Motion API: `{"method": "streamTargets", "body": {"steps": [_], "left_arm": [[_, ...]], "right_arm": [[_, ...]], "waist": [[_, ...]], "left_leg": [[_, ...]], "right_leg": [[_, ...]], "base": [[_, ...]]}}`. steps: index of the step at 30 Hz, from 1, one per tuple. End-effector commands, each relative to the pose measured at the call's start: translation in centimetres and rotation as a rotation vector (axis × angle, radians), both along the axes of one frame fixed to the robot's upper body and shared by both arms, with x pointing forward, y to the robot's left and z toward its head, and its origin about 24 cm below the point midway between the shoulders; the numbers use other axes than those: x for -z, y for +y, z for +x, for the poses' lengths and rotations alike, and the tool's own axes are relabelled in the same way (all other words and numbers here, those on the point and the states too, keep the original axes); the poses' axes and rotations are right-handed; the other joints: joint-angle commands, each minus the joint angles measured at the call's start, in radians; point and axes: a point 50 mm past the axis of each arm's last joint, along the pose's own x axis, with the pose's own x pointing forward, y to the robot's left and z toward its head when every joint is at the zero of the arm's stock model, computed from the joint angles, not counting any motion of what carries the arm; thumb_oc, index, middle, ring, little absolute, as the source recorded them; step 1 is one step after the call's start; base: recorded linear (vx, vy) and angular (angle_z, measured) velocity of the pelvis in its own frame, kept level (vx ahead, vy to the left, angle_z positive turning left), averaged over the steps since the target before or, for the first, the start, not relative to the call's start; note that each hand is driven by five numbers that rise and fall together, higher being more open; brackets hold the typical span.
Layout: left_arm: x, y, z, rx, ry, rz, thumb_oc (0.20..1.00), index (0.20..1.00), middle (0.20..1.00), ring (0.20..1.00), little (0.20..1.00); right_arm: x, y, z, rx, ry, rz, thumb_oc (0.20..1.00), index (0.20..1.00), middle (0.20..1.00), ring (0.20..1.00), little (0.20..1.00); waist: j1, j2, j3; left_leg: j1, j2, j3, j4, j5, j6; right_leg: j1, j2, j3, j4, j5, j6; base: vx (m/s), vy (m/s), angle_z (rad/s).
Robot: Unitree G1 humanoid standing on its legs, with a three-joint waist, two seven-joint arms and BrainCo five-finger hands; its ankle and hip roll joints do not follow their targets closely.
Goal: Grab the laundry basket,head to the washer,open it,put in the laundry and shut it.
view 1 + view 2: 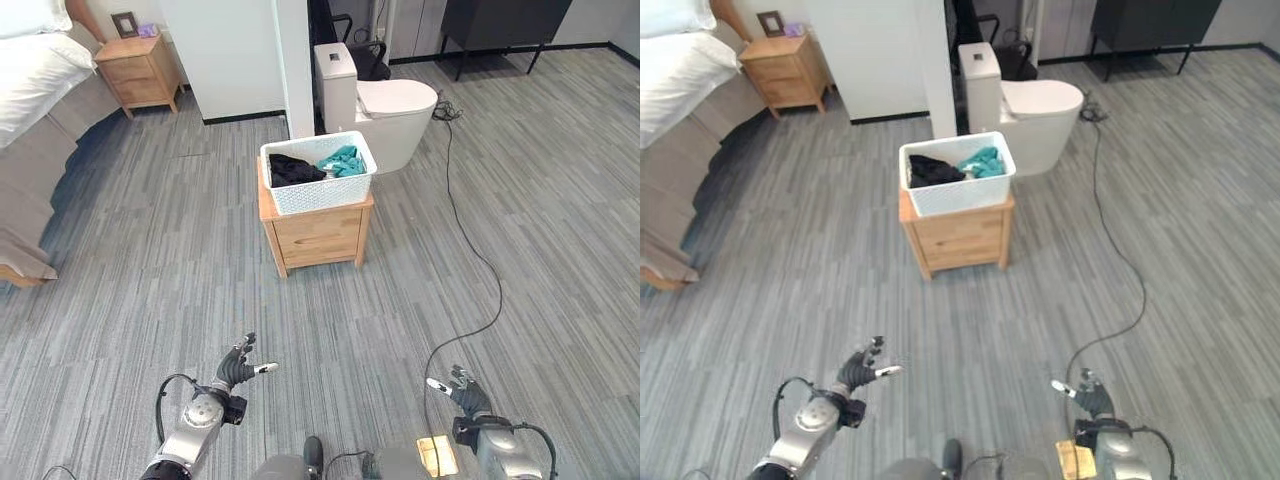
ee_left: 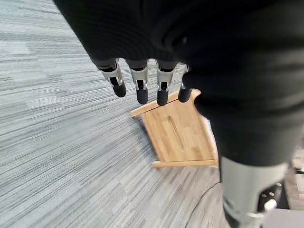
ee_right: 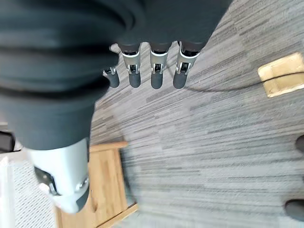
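Behind laundry basket (image 1: 318, 172), toilet (image 1: 385, 110)

Basket (image 1: 318, 184): white plastic, perforated lattice walls, matt. Laundry (image 1: 296, 169): soft cloth, black and teal. Bench (image 1: 318, 236): light wood, smooth, visible grain. Floor (image 1: 150, 270): grey striped carpet, matt, fine rough weave. Toilet (image 1: 385, 108): white, glossy, smooth

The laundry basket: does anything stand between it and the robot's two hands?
Nothing visible does. The laundry basket sits on a small wooden cabinet, and grey floor lies between it and the left hand and right hand, both empty with relaxed fingers. A black cable runs off to the right, crossing the floor just in front of the right hand.
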Motion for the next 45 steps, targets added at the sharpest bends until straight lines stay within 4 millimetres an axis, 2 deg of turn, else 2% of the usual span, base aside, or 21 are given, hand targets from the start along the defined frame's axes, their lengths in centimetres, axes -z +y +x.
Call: {"method": "streamTargets", "body": {"steps": [1,6,8,10,12,13,14,15,16,17,19,23,25,28,31,34,37,38,41,43,45], "left_arm": [[-2.2,0.1,1.5,0.027,-0.119,0.007,1.000,1.000,1.000,1.000,1.000],[-1.1,-0.1,2.0,-0.035,-0.080,-0.013,1.000,1.000,1.000,1.000,1.000],[-0.7,0.0,2.0,-0.051,-0.062,-0.006,1.000,1.000,1.000,1.000,1.000],[0.4,-0.1,1.6,-0.089,-0.010,-0.022,1.000,1.000,1.000,1.000,1.000],[0.6,-0.4,1.7,-0.093,0.000,-0.040,1.000,1.000,1.000,1.000,1.000],[1.1,-0.4,1.1,-0.111,0.021,-0.054,1.000,1.000,1.000,1.000,1.000],[1.1,-0.4,1.1,-0.111,0.021,-0.053,1.000,1.000,1.000,1.000,1.000],[1.1,-0.6,1.3,-0.094,0.025,-0.049,1.000,1.000,1.000,1.000,1.000],[1.1,-0.6,1.3,-0.094,0.024,-0.049,1.000,1.000,1.000,1.000,1.000],[0.5,-0.6,2.1,-0.091,-0.001,-0.057,1.000,1.000,1.000,1.000,1.000],[0.4,-0.6,2.3,-0.095,-0.004,-0.055,1.000,1.000,1.000,1.000,1.000],[-0.4,-1.3,3.5,-0.066,-0.046,-0.038,1.000,1.000,1.000,1.000,1.000],[-0.7,-1.2,3.7,-0.057,-0.061,-0.022,1.000,1.000,1.000,1.000,1.000],[-1.0,-1.1,3.9,-0.044,-0.074,-0.006,1.000,1.000,1.000,1.000,1.000],[-1.1,-0.7,3.5,-0.034,-0.074,-0.004,1.000,1.000,1.000,1.000,1.000],[-0.7,-0.2,2.8,-0.020,-0.055,0.014,1.000,1.000,1.000,1.000,1.000],[-1.0,0.4,2.8,-0.008,-0.064,0.045,1.000,1.000,1.000,1.000,1.000],[-1.5,1.0,2.9,-0.005,-0.084,0.063,1.000,1.000,1.000,1.000,1.000],[-1.9,1.5,3.2,-0.011,-0.094,0.082,1.000,1.000,1.000,1.000,1.000],[-2.1,1.4,3.6,-0.002,-0.102,0.090,1.000,1.000,1.000,1.000,1.000],[-2.0,1.6,3.6,-0.038,-0.103,0.082,1.000,1.000,1.000,1.000,1.000]], "right_arm": [[-1.6,0.1,1.9,-0.051,-0.093,-0.031,1.000,1.000,1.000,1.000,1.000],[-1.9,0.8,2.8,-0.110,-0.103,-0.049,1.000,1.000,1.000,1.000,1.000],[-2.2,0.8,3.1,-0.134,-0.109,-0.067,1.000,1.000,1.000,1.000,1.000],[-2.0,0.3,2.4,-0.116,-0.097,-0.076,1.000,1.000,1.000,1.000,1.000],[-2.0,0.2,2.3,-0.113,-0.096,-0.078,1.000,1.000,1.000,1.000,1.000],[-2.1,-0.4,1.8,-0.117,-0.092,-0.094,1.000,1.000,1.000,1.000,1.000],[-2.1,-0.4,1.9,-0.117,-0.092,-0.093,1.000,1.000,1.000,1.000,1.000],[-2.5,-1.2,1.8,-0.123,-0.098,-0.119,1.000,1.000,1.000,1.000,1.000],[-2.5,-1.2,1.8,-0.123,-0.098,-0.119,1.000,1.000,1.000,1.000,1.000],[-3.6,-1.5,2.5,-0.131,-0.152,-0.123,1.000,1.000,1.000,1.000,1.000],[-3.7,-1.7,2.5,-0.135,-0.148,-0.131,1.000,1.000,1.000,1.000,1.000],[-4.1,-2.5,2.5,-0.102,-0.165,-0.156,1.000,1.000,1.000,1.000,1.000],[-4.4,-2.2,2.7,-0.106,-0.185,-0.159,1.000,1.000,1.000,1.000,1.000],[-4.4,-2.4,2.8,-0.107,-0.186,-0.172,1.000,1.000,1.000,1.000,1.000],[-4.2,-2.2,3.1,-0.149,-0.161,-0.190,1.000,1.000,1.000,1.000,1.000],[-3.6,-1.7,2.5,-0.172,-0.132,-0.182,1.000,1.000,1.000,1.000,1.000],[-3.2,-0.9,2.5,-0.172,-0.125,-0.150,1.000,1.000,1.000,1.000,1.000],[-3.4,-0.2,2.8,-0.209,-0.140,-0.141,1.000,1.000,1.000,1.000,1.000],[-3.4,0.2,3.1,-0.232,-0.142,-0.138,1.000,1.000,1.000,1.000,1.000],[-3.0,0.5,2.9,-0.228,-0.129,-0.117,1.000,1.000,1.000,1.000,1.000],[-3.0,0.9,3.1,-0.236,-0.138,-0.108,1.000,1.000,1.000,1.000,1.000]], "waist": [[-0.004,0.000,0.028],[-0.034,-0.015,0.013],[-0.040,-0.018,0.001],[-0.069,-0.023,-0.036],[-0.075,-0.019,-0.043],[-0.080,-0.008,-0.063],[-0.081,-0.011,-0.065],[-0.075,-0.024,-0.046],[-0.077,-0.021,-0.046],[-0.064,-0.050,0.007],[-0.063,-0.053,0.017],[-0.038,-0.049,0.036],[-0.017,-0.031,0.037],[0.004,-0.028,0.032],[0.035,-0.025,0.005],[0.043,-0.046,-0.023],[0.053,-0.069,-0.042],[0.052,-0.075,-0.036],[0.051,-0.076,-0.025],[0.030,-0.065,-0.026],[0.019,-0.064,-0.025]], "left_leg": [[0.030,-0.031,-0.066,0.096,-0.131,-0.001],[0.092,-0.044,-0.083,0.068,-0.178,-0.032],[0.134,-0.031,-0.080,0.046,-0.190,-0.042],[0.169,-0.007,-0.132,0.058,-0.176,-0.063],[0.175,0.009,-0.141,0.077,-0.164,-0.077],[0.149,0.040,-0.154,0.215,-0.069,-0.117],[0.145,0.037,-0.155,0.214,-0.065,-0.117],[0.024,0.043,-0.150,0.459,0.091,-0.162],[0.018,0.045,-0.154,0.469,0.086,-0.163],[-0.110,0.023,-0.124,0.669,0.123,-0.169],[-0.150,0.033,-0.104,0.703,0.108,-0.158],[-0.305,0.093,-0.009,0.329,0.046,-0.134],[-0.311,0.126,-0.046,0.083,0.131,-0.149],[-0.346,0.160,-0.082,-0.059,0.182,-0.172],[-0.346,0.161,-0.117,0.001,0.210,-0.187],[-0.363,0.111,-0.086,0.099,0.160,-0.157],[-0.340,0.077,-0.047,0.141,0.083,-0.114],[-0.308,0.061,-0.035,0.144,0.049,-0.093],[-0.276,0.047,-0.029,0.144,0.027,-0.077],[-0.226,0.025,-0.059,0.110,0.017,-0.058],[-0.159,0.029,-0.048,0.065,-0.001,-0.059]], "right_leg": [[-0.080,-0.059,-0.071,-0.024,0.232,0.029],[-0.151,-0.087,-0.086,-0.351,0.279,0.027],[-0.154,-0.083,-0.129,-0.402,0.306,0.031],[-0.127,-0.022,-0.041,-0.392,0.302,0.010],[-0.121,-0.002,-0.030,-0.379,0.296,0.002],[-0.069,0.028,-0.053,-0.407,0.279,-0.027],[-0.071,0.025,-0.053,-0.409,0.281,-0.026],[-0.007,0.023,-0.058,-0.439,0.264,-0.063],[-0.008,0.025,-0.062,-0.439,0.264,-0.064],[0.034,0.010,-0.066,-0.448,0.245,-0.095],[0.041,0.012,-0.071,-0.446,0.234,-0.105],[0.132,0.004,-0.099,-0.489,0.167,-0.085],[0.159,0.016,-0.095,-0.495,0.137,-0.074],[0.205,0.001,-0.083,-0.505,0.107,-0.063],[0.272,-0.039,-0.049,-0.512,0.076,-0.031],[0.296,-0.108,-0.036,-0.466,0.068,-0.004],[0.245,-0.168,-0.026,-0.363,0.160,0.011],[0.203,-0.193,-0.032,-0.297,0.249,0.011],[0.170,-0.197,-0.041,-0.245,0.307,0.012],[0.137,-0.091,0.026,-0.199,0.262,0.003],[0.050,-0.056,-0.050,-0.289,0.188,-0.008]], "base": [[0.16,0.094,0.03],[0.30,-0.084,0.08],[0.39,-0.126,0.02],[0.53,-0.210,0.12],[0.30,-0.145,0.71],[0.27,-0.132,0.49],[0.43,-0.278,0.20],[0.15,-0.147,-0.09],[0.22,-0.299,0.07],[0.05,-0.153,-0.10],[0.11,-0.159,0.10],[0.34,-0.016,0.29],[0.30,0.130,0.03],[0.34,0.148,-0.29],[0.46,0.305,-0.37],[0.47,0.362,-0.41],[0.41,0.424,-0.43],[0.17,0.223,-0.29],[0.20,0.241,-0.22],[0.30,0.279,0.48],[0.22,0.136,0.43]]}}
